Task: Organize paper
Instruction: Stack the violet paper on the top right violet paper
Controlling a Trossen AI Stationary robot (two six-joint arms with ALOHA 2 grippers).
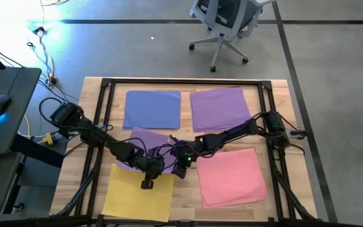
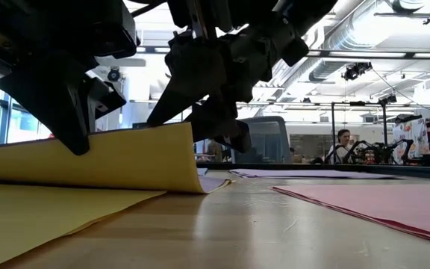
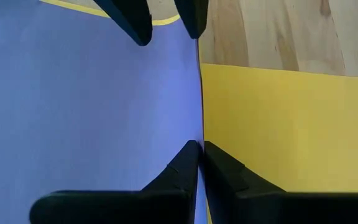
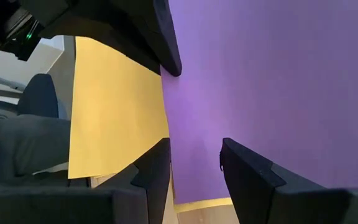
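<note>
Your left claw (image 1: pixel 147 183) is pinched tight on the edge of a yellow sheet (image 2: pixel 118 161), and that sheet's edge is lifted off the surface (image 1: pixel 276 94). In the left wrist view its two fingers (image 3: pixel 179 177) press together right where purple meets yellow. Your right claw (image 1: pixel 180 169) is partly open, with its fingers (image 4: pixel 154 171) apart over the loose purple sheet (image 1: pixel 147 140) in the middle. You cannot tell if it grips that sheet.

Both arms reach in from the sides and meet low near the middle of the surface, just above the yellow pile (image 1: pixel 137 195).

Around them lie a blue pile (image 1: pixel 152 108) at the far left, a purple pile (image 1: pixel 218 107) at the far right, and a pink pile (image 1: pixel 233 176) at the near right. The loose purple sheet lies tilted, partly over the yellow pile.

An office chair (image 1: pixel 225 22) stands on the floor beyond the surface. A person (image 2: pixel 342 146) sits far back in the room.
</note>
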